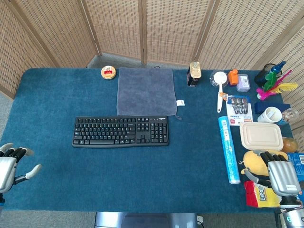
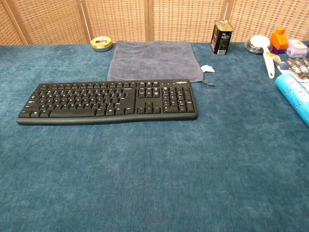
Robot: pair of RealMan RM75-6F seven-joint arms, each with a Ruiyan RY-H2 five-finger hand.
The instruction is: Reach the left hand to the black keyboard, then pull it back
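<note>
Keyboard: the flat black plastic keyboard (image 1: pixel 120 131) lies mid-table on blue cloth, just before a grey towel (image 1: pixel 145 91), within easy reach.
Left hand: the silver left hand (image 1: pixel 10 166) waits off the table's near-left edge, fingers apart, empty, well apart from the keys.
Right hand: the right hand (image 1: pixel 279 173) hovers over snack clutter; its fingers are spread open.

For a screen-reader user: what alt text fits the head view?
A black keyboard lies untouched on a blue table, a grey towel just behind it. The left hand waits open at the table's near-left corner, the right hand over clutter at right.
</note>
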